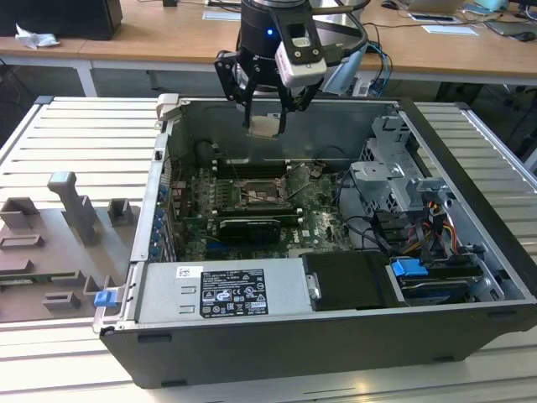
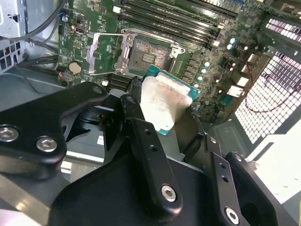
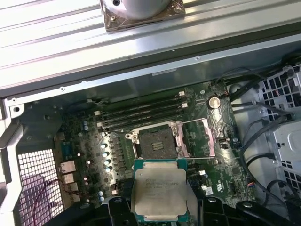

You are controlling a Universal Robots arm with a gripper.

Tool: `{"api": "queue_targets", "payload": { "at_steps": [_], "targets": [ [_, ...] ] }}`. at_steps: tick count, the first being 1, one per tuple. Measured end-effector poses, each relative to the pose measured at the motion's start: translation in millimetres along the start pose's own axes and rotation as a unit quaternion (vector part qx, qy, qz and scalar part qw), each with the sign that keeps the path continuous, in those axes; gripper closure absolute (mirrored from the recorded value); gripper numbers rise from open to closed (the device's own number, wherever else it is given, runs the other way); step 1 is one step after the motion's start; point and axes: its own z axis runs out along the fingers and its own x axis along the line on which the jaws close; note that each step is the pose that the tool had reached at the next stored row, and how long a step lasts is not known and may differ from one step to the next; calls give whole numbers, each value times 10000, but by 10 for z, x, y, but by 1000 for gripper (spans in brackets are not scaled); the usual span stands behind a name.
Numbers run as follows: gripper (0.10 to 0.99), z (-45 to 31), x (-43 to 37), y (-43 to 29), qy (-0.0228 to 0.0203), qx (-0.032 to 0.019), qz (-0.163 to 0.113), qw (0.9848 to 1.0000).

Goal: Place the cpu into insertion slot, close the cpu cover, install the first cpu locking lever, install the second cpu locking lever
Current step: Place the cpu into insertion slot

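Observation:
My gripper (image 1: 267,117) hangs over the motherboard in the open computer case, shut on the cpu (image 1: 267,126), a flat square chip with a pale metal top. In both wrist views the cpu (image 3: 160,188) (image 2: 164,106) sits between the black fingers (image 2: 136,117), well above the motherboard. Below it lies the insertion slot (image 3: 157,143) (image 2: 148,56) (image 1: 258,195), a dark square socket with nothing in it. The cpu cover (image 3: 201,136) (image 2: 106,54) is flipped open beside the socket, and thin wire levers (image 2: 175,51) stand raised at its edges.
Long black memory slots (image 3: 141,110) run beside the socket. A black card (image 1: 247,228) stands in front of it, then a grey power supply (image 1: 222,290). A drive cage (image 1: 394,168) and cables fill the exterior view's right. A grey fixture tray (image 1: 59,243) lies outside the case.

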Motion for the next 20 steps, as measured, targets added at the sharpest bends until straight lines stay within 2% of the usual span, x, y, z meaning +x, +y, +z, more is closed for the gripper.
{"api": "queue_targets", "payload": {
  "at_steps": [12,20],
  "targets": [
    [561,0,0,0,-40,-9,447,9990],
    [561,1,0,0,-72,-14,795,9968]
  ]
}}
